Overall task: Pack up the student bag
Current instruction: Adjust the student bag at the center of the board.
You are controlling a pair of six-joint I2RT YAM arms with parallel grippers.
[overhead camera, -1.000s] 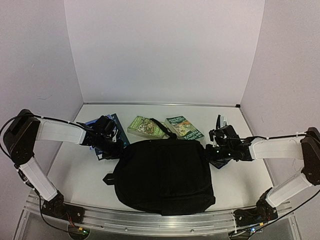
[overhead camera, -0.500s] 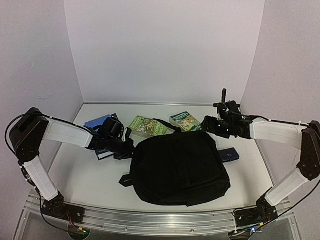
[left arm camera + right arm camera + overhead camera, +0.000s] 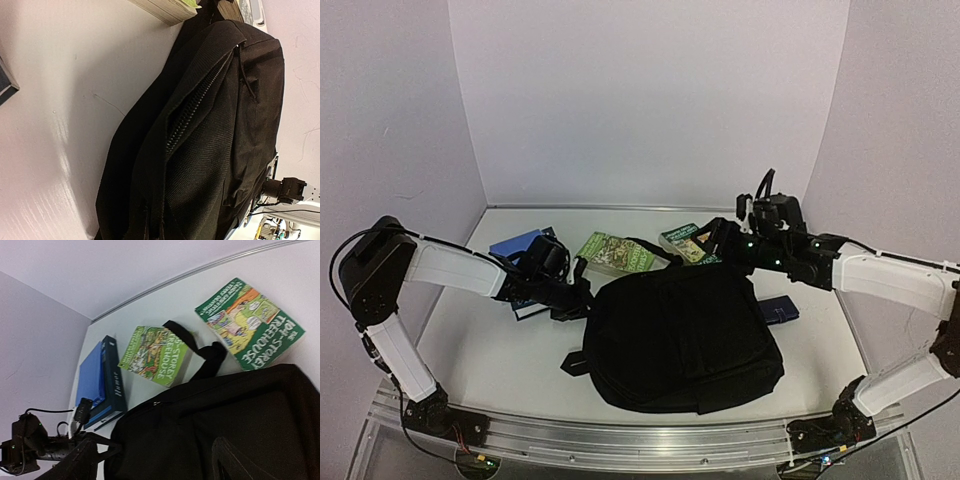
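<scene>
The bag (image 3: 685,335) is lying mid-table (image 3: 480,350). My left claw (image 3: 572,296) is sitting at its left edge, and I cannot tell whether it is gripping. My right claw (image 3: 718,240) is hovering over the bag's far edge, fingers apart.

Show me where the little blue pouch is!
In the top view, the little blue pouch lies on the right side, right next to the black bag.
</scene>
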